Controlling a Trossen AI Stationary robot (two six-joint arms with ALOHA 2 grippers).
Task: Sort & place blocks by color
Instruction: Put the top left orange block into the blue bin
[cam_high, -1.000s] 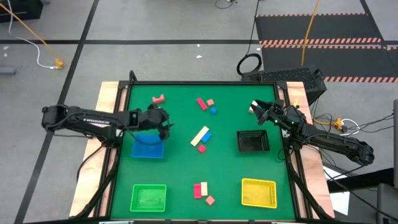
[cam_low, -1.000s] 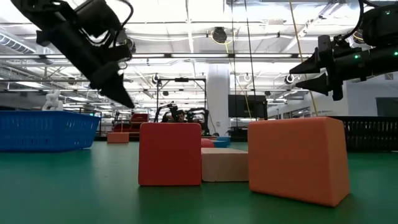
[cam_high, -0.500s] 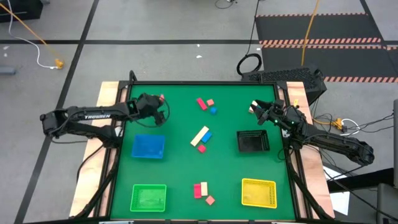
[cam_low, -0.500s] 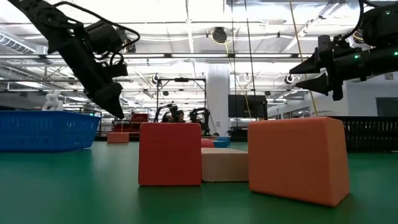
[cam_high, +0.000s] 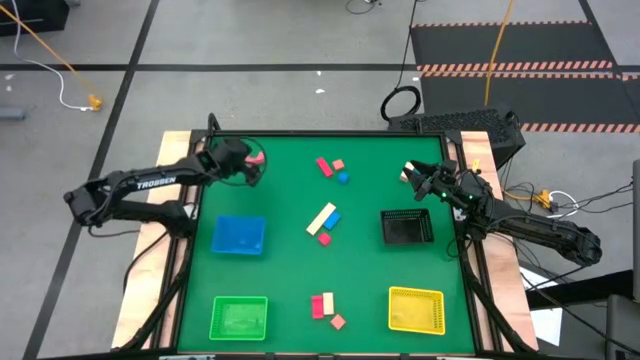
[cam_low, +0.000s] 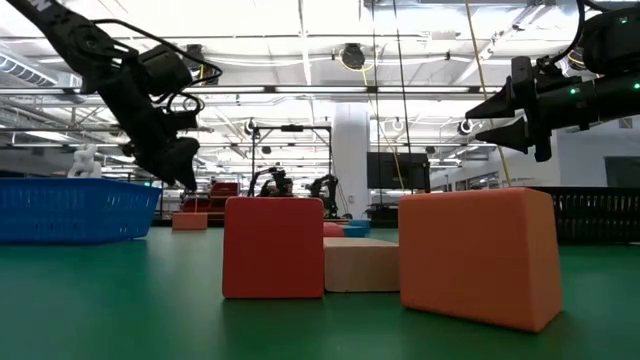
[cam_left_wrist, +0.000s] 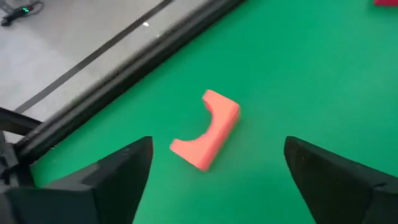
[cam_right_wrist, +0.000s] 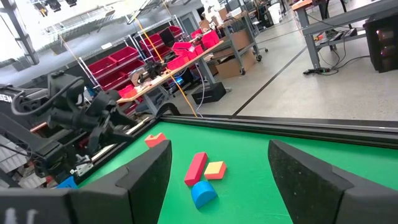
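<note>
A salmon-pink arch block (cam_left_wrist: 208, 129) lies flat on the green mat near the far left corner. My left gripper (cam_high: 247, 166) hangs open just above it, slanting down, with one finger (cam_left_wrist: 118, 177) on either side and touching nothing. Other blocks lie in three groups: a red bar (cam_high: 324, 166) with a salmon and a blue piece at the far middle, a cream bar (cam_high: 322, 217) with a blue and a red piece at the centre, and a red block (cam_high: 317, 306) with a cream and a salmon one near the front. My right gripper (cam_high: 408, 172) waits open and level at the far right.
Four square trays sit on the mat: blue (cam_high: 238, 234) at mid left, green (cam_high: 238, 316) at near left, black (cam_high: 406, 228) at mid right, yellow (cam_high: 416, 308) at near right. The table's dark far rail (cam_left_wrist: 124, 68) runs just behind the arch.
My left gripper has swung from above the blue tray toward the table's far edge and now hangs over the arch block, turning as it went. No block has moved.
</note>
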